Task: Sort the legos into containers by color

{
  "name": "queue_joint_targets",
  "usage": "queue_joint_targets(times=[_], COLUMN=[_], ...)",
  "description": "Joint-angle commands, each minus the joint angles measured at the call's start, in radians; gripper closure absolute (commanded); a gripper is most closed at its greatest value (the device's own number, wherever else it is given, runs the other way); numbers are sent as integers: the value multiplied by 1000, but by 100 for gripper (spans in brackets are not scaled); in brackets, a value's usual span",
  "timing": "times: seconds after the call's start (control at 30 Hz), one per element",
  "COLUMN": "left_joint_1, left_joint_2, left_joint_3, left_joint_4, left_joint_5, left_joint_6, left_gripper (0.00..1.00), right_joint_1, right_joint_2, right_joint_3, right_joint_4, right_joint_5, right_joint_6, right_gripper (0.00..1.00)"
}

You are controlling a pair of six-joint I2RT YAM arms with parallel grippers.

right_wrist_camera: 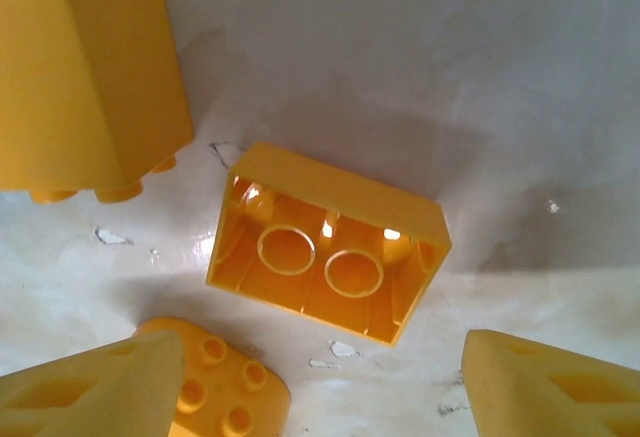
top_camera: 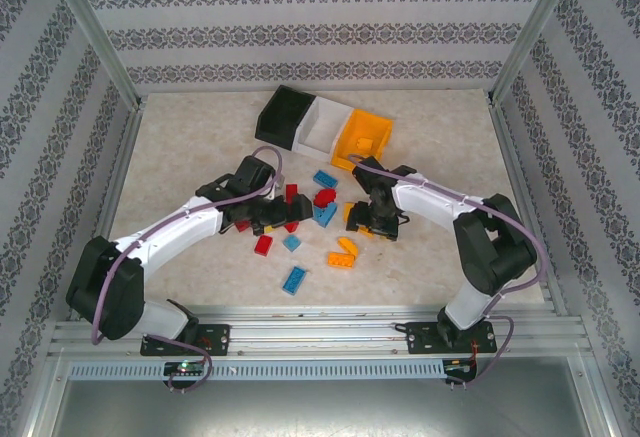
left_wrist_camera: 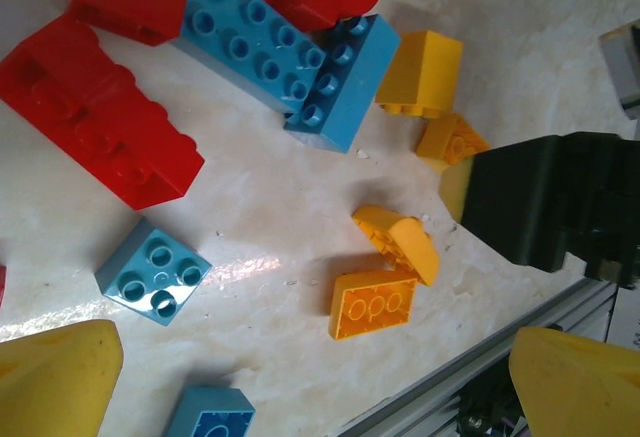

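**Right wrist view: fingers spread above an upturned orange brick**

I have the right gripper (right_wrist_camera: 322, 389) with its jaws spread, holding nothing. An orange brick (right_wrist_camera: 326, 257) lies between and just ahead of the yellow fingertips (right_wrist_camera: 95, 389), hollow side up, and I see no contact with either one. Beside the left fingertip sits a studded orange piece (right_wrist_camera: 222, 385). A taller sloped orange block (right_wrist_camera: 88, 77) stands further out at the upper left, apart from the upturned brick.

My left gripper (left_wrist_camera: 315, 387) is spread wide as well, empty and hovering over bare tabletop. Just ahead of it lie a flat orange brick (left_wrist_camera: 373, 303) and a curved orange piece (left_wrist_camera: 398, 243), touching each other. A small blue square brick (left_wrist_camera: 152, 273) lies to the left. Beyond are a long blue brick (left_wrist_camera: 258, 45) and a big red brick (left_wrist_camera: 95, 112).

From the top external camera, both grippers are down among the legos (top_camera: 293, 279), scattered mid-table between the arms. The three containers sit at the far side in a touching row: black bin (top_camera: 288, 115), white bin (top_camera: 325, 127) and orange bin (top_camera: 363, 137) (I cannot make out their contents from here), well apart from the right gripper's brick.
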Motion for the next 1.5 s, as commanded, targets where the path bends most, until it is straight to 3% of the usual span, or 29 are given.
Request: queue_joint_targets(times=[0.0, 0.23, 0.5, 0.7, 0.9, 1.17, 1.47], left_joint_1=[-4, 5, 9, 10, 9, 8, 6], left_joint_2=[7, 7, 6, 20, 42, 77, 61], left_joint_3=[45, 53, 45, 44, 53, 86, 79], left_joint_4=[-45, -82, -86, -62, -44, -61, -72], left_joint_5=[16, 21, 18, 18, 20, 25, 12], left_joint_6=[45, 63, 56, 43, 36, 40, 45], left_gripper=[0, 0, 0, 0, 0, 0, 0], right_joint_1=[14, 12, -10, -46, -77, -135, -210], right_joint_2=[21, 76, 93, 55, -45, -229, -191], right_joint_3=[18, 36, 22, -12, -47, -30, 128], right_joint_4=[24, 59, 73, 79, 63, 98, 131], right_joint_5=[42, 51, 74, 69, 57, -54, -189], right_joint_6=[41, 55, 45, 22, -2, -3, 6], right_gripper=[27, 28, 37, 52, 54, 54, 54])
